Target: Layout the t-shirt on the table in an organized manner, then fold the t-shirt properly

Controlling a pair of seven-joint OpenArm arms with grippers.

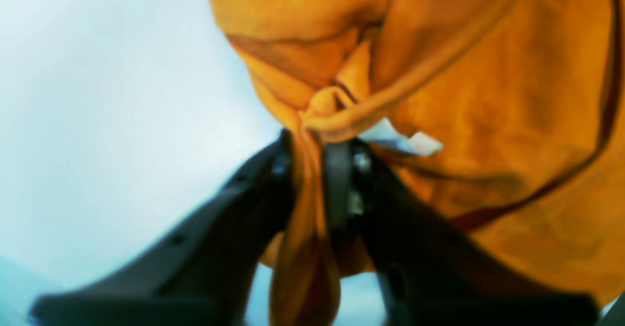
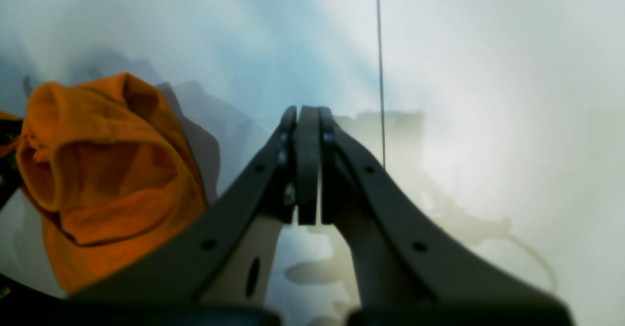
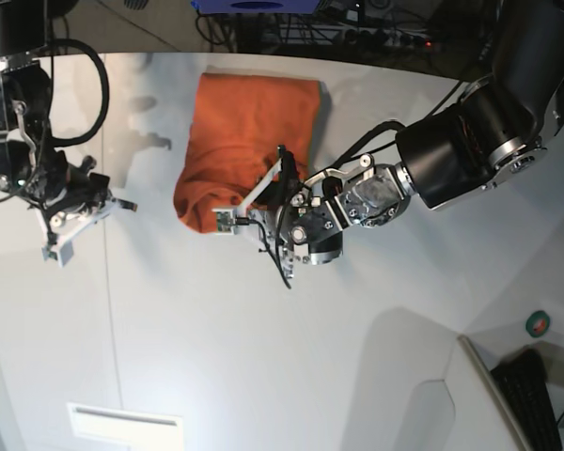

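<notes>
Base view: the orange shirt [image 3: 246,141] lies bunched in the upper centre of the frame on the white counter [image 3: 263,357], its far edge fairly straight, its near edge gathered into a rounded lump. The left gripper [image 3: 227,220], reaching in from the right of the frame on a heavy black and silver arm, meets the shirt at its lower edge, just left of centre. The right gripper [image 3: 58,246] hangs at the left edge of the frame, well apart from the shirt, over bare counter. A white plate [image 3: 124,425] lies at the bottom left.

Left wrist view: the left gripper [image 1: 308,170] pinches a twisted fold of shirt [image 1: 488,96] between its dark fingers [image 1: 273,179], with fabric running down between them toward the camera. The rest of the shirt fills the upper right of the frame, and a small white tag [image 1: 405,143] shows just right of the fingertips, beside the ribbed neckline.

Right wrist view: the right gripper [image 2: 307,121] has its fingers pressed together with nothing between them. The shirt [image 2: 107,170] sits as a crumpled mound at the left of the frame, clear of the gripper. A thin seam [image 2: 380,72] runs down the counter [image 2: 488,72] just right of the fingertips.
</notes>
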